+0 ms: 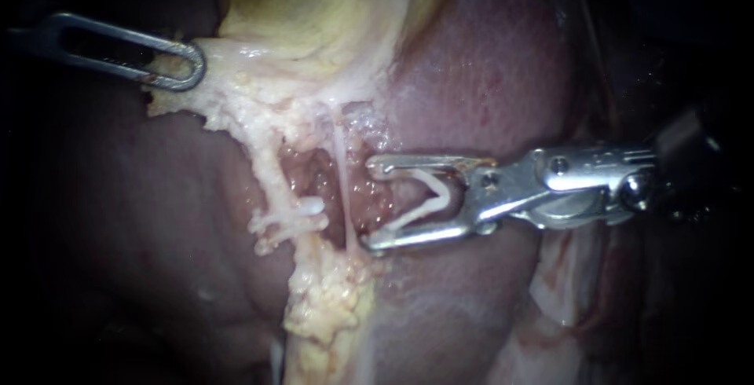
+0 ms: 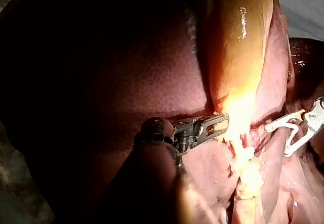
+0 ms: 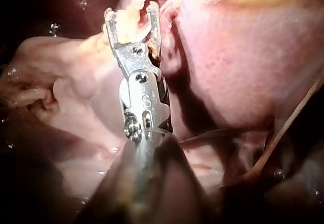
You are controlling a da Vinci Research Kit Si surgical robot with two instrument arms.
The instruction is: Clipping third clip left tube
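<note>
Your left instrument (image 1: 187, 67) is at the far left, its jaws clamped on pale tissue (image 1: 236, 110) at the gallbladder's (image 1: 314, 8) edge. Your right instrument (image 1: 369, 204) comes in from the right. Its jaws stand wide apart, yet both touch the white clip (image 1: 428, 196) they carry. Their tips reach a thin strand (image 1: 341, 173). The left tube (image 1: 267, 169), bearing clips (image 1: 302, 212), lies just left of that strand.
</note>
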